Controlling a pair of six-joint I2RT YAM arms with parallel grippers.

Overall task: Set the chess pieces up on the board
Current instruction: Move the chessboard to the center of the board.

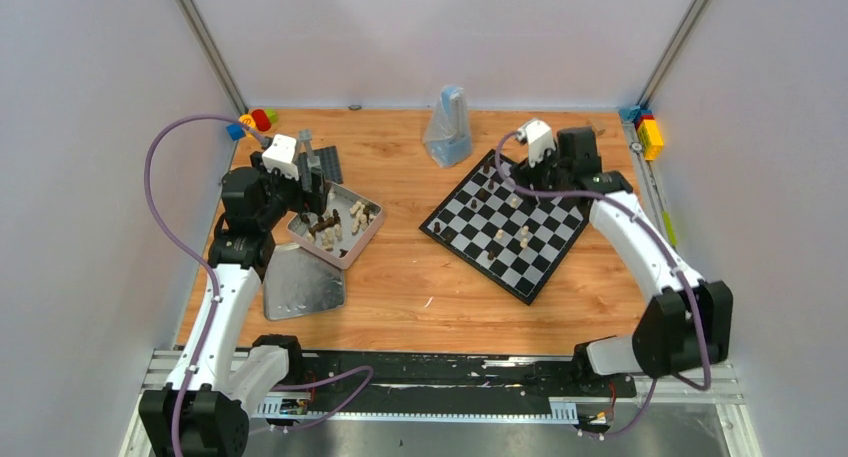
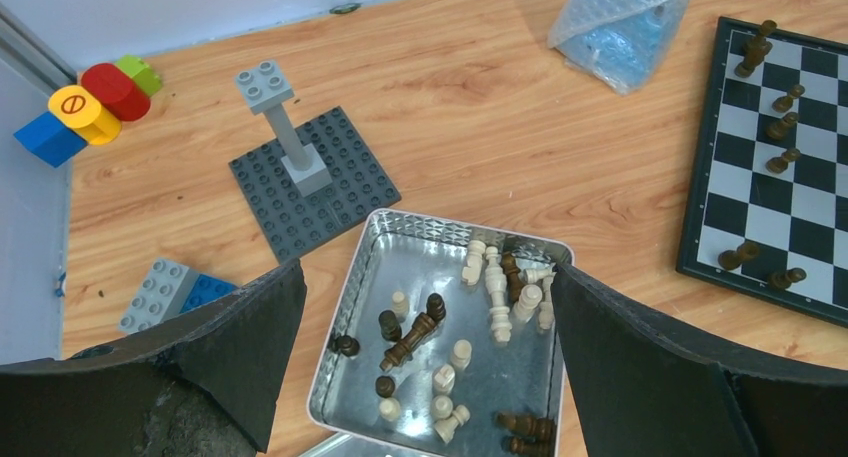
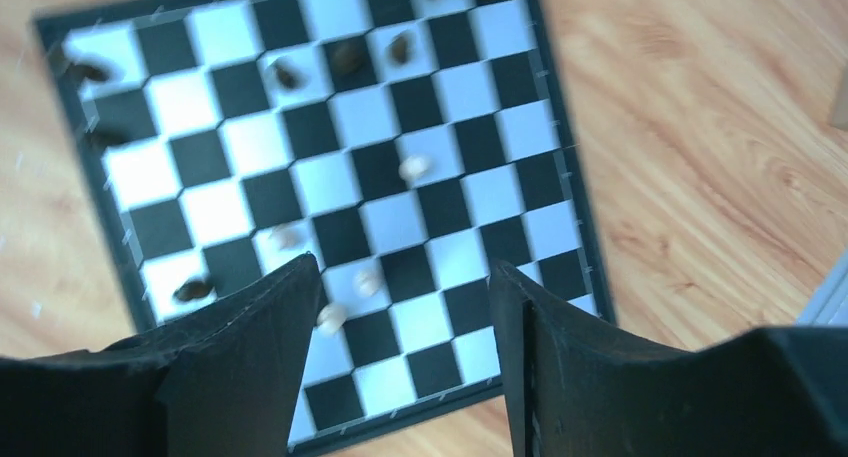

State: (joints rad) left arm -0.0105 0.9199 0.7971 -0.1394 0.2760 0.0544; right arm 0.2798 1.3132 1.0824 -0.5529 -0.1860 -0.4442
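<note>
Over the left half of the worktop [image 1: 420, 287], seen from above, the left pincer [image 1: 312, 195] hung above an open tin [image 1: 352, 257] holding loose chess pieces [image 1: 335, 225]. The board [image 1: 545, 269] lay askew nearer the right edge, a few pieces standing on it, with the right pincer [image 1: 508, 173] over its far corner.

From the left wrist, the left pincer [image 2: 428, 277] was spread wide and empty, its fingers [image 2: 250, 347] straddling the tin [image 2: 340, 307]. Dark and cream pieces lay jumbled, several touching. One dark piece [image 2: 345, 345] sat alone by the tin's left wall. A good pick would likely be a piece lying apart: come straight down, narrow the gap first, and close across its stem without scraping the wall.

From the right wrist, the picture was blurred. The right pincer [image 3: 400, 307] had its fingers apart with nothing between them, above the board [image 3: 560, 177]. It ought to rise straight up before swinging away, lest it topple a neighbour.
</note>
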